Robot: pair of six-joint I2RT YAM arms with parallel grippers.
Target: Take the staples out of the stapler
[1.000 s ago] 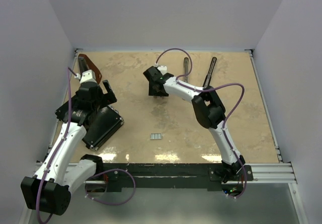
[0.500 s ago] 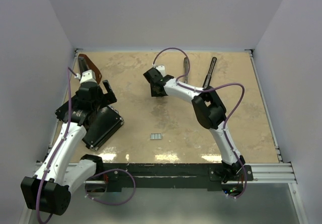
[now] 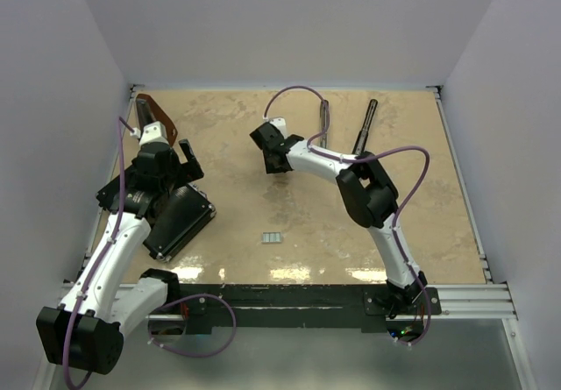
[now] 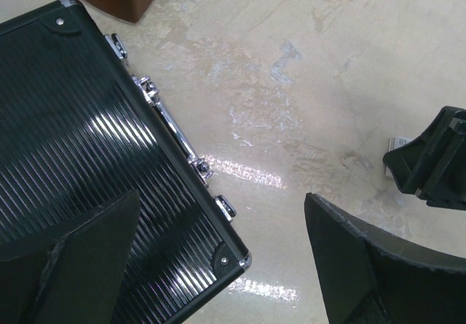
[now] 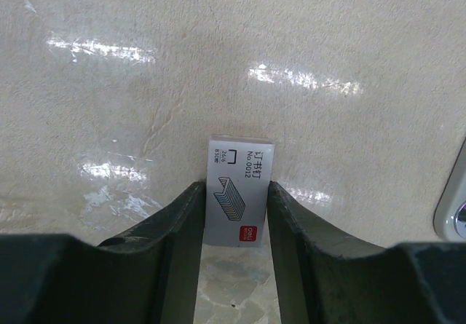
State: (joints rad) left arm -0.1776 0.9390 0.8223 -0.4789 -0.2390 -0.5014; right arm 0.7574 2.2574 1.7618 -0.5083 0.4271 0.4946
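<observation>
The stapler lies in two parts at the back of the table: a slim black bar (image 3: 365,125) and a slim dark-grey metal bar (image 3: 324,120). A tiny silvery strip of staples (image 3: 273,237) lies on the table near the front middle. My right gripper (image 3: 273,157) is left of the bars. In the right wrist view this gripper (image 5: 234,218) is shut on a small grey staple box (image 5: 239,186), with both fingers touching its sides. My left gripper (image 3: 186,164) is open and empty; in the left wrist view it (image 4: 226,266) hangs over the corner of the black box.
A flat ribbed black box (image 3: 180,219) with metal latches lies at the left; it also shows in the left wrist view (image 4: 80,142). A brown wedge-shaped object (image 3: 158,117) stands at the back left corner. White walls close in the table.
My right gripper has shifted slightly toward the front with the staple box in it. The left arm, the stapler bars and the staples strip have not moved.
</observation>
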